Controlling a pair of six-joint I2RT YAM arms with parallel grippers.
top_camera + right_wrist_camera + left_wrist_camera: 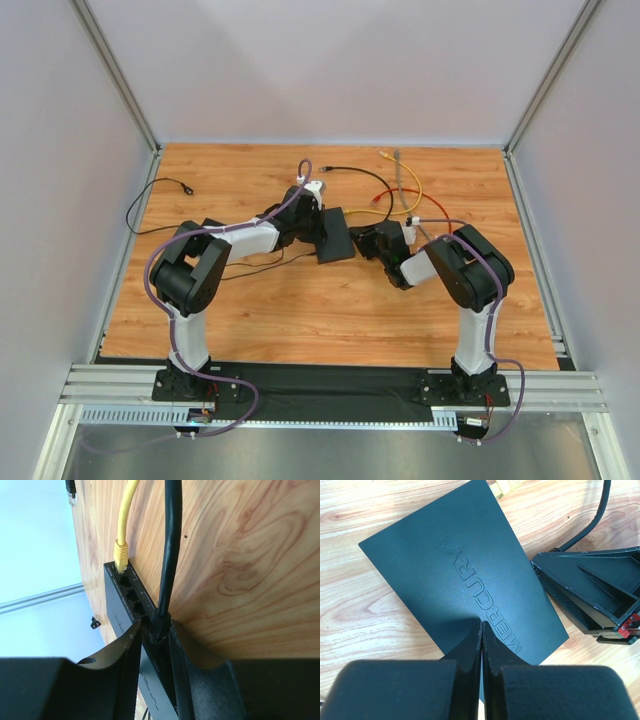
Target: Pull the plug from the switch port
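The switch (335, 235) is a flat matte black box lying mid-table; its lettered top (460, 580) fills the left wrist view. My left gripper (482, 625) is shut with nothing between its fingers, tips down on the switch top (322, 228). In the right wrist view the socket edge (117, 607) shows a black plug (161, 622) seated in a port, its thick black cable running up. My right gripper (154, 627) is closing its fingers on either side of that plug. A yellow plug (120, 555) sits in the end port.
Yellow, orange and grey cables (410, 185) lie loose behind the right arm. A thin black lead (150, 200) trails to the left table edge. The right gripper's body (590, 590) lies close beside the switch. White walls and aluminium rails enclose the table.
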